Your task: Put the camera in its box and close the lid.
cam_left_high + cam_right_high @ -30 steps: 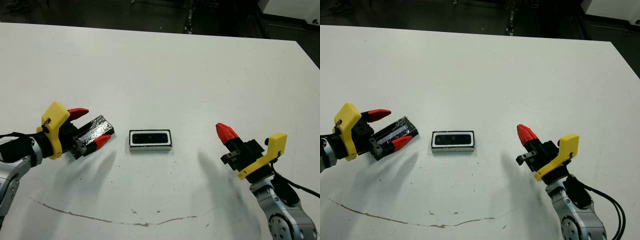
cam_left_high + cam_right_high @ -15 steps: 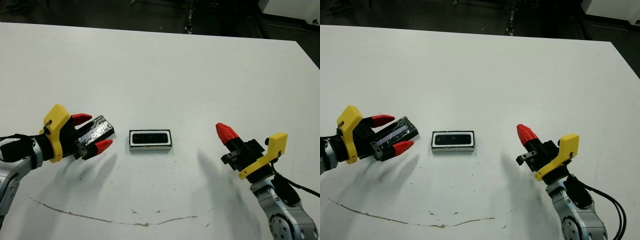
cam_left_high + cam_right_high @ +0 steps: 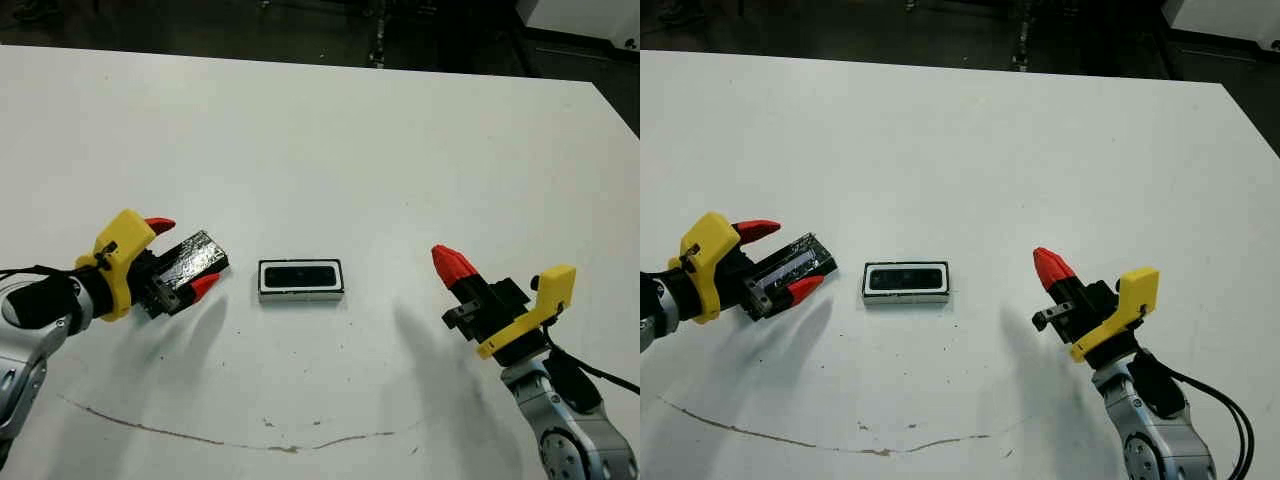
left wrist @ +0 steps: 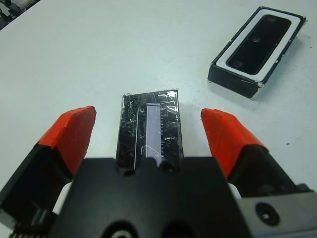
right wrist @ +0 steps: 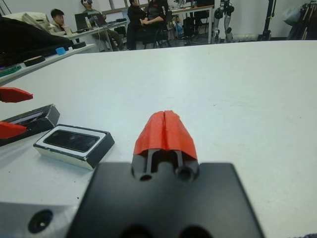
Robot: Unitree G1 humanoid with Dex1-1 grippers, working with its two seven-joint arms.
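Camera (image 3: 301,275) sits in box (image 3: 264,292). Your left gripper (image 4: 148,134) gapes astride the lid (image 4: 149,131): centre, then pinch its long edges. Right gripper (image 5: 165,131) is pressed closed, empty.

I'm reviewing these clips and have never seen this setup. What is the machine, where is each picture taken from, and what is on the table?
A two-armed humanoid robot stands at a white table. Two pictures come from its head, looking down; two from cameras on its wrists, looking along each tool's fingers. The left tool is open, its fingers either side of the lid, which lies flat on the table. The box sits mid-table with the camera already inside, uncovered. The right tool is shut and empty. People sit beyond the table in the right wrist view.
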